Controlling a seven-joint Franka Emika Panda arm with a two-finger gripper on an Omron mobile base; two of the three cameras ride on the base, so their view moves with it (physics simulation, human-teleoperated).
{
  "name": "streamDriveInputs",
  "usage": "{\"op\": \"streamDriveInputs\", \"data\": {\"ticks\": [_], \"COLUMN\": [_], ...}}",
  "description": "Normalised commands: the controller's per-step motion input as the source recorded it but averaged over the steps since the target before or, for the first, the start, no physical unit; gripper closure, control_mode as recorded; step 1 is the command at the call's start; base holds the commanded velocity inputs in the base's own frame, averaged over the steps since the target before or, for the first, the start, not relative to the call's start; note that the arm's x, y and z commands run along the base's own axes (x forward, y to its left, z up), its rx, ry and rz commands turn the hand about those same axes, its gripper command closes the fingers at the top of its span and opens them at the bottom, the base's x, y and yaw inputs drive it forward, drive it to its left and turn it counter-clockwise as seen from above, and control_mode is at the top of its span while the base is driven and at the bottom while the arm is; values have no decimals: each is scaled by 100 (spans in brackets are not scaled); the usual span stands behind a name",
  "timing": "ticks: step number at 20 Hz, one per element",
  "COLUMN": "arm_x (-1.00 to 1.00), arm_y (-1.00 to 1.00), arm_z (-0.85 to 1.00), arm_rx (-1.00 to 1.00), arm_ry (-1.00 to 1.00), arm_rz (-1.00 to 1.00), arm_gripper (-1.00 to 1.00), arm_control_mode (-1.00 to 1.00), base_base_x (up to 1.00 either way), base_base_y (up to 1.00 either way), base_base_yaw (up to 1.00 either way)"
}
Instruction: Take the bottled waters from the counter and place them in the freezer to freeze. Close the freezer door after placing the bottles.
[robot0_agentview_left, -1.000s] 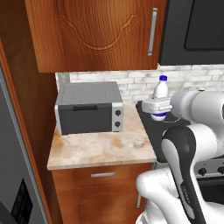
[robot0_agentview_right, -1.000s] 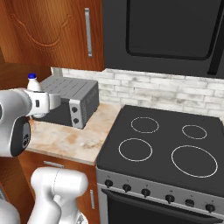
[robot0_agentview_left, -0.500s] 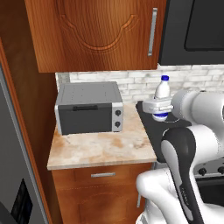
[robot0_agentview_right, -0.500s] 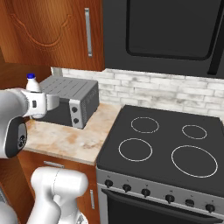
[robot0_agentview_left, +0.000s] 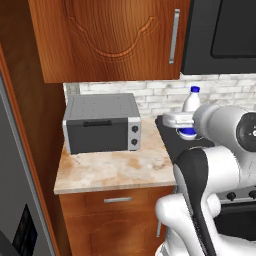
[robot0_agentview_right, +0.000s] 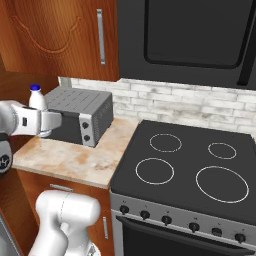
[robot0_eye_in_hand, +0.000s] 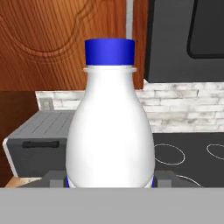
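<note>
At the far left edge of the left base view stood a grey panel, the freezer (robot0_agentview_left: 12, 200), and beside it a tall wooden side panel (robot0_agentview_left: 42, 150). Next came the beige marbled bench (robot0_agentview_left: 112, 170) with the grey toaster oven (robot0_agentview_left: 101, 123) set on it against the brick backsplash (robot0_agentview_left: 150, 97), and then the black stovetop (robot0_agentview_right: 185, 170) to the right.

Above the seam between bench and stovetop hung the gripper (robot0_agentview_left: 186, 126), carrying the white bottled water (robot0_agentview_left: 190, 104) with its blue cap. The bottle stood upright and clear of the bench, lifted off any surface. In the hand view the bottle (robot0_eye_in_hand: 109, 127) sat square between the two dark fingertips (robot0_eye_in_hand: 162, 176), which pressed close on its lower body at either side; the gripper was open only as wide as the bottle, clamped on it.

By my judgement the step in hand was the carry of the first bottle, with pickup done and placing not yet begun. The grey translucent bottle could not be made out. The next move would call for swinging the bottle leftward past the toaster oven toward the freezer, keeping it upright and clear of the oven's top and the wooden panel; whether the freezer door was open could not be told.
</note>
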Motion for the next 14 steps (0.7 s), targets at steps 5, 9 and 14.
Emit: {"op": "streamDriveInputs", "data": {"ticks": [5,9,14], "arm_x": [0,3,0], "arm_y": [-22,-28,-32], "arm_z": [-1,0,0], "arm_rx": [0,0,0], "arm_ry": [0,0,0], "arm_rz": [0,14,18], "arm_gripper": [100,100,100], "arm_control_mode": [-100,-100,-100], "base_base_x": [0,0,0], "base_base_y": [0,0,0], "base_base_yaw": [0,0,0]}}
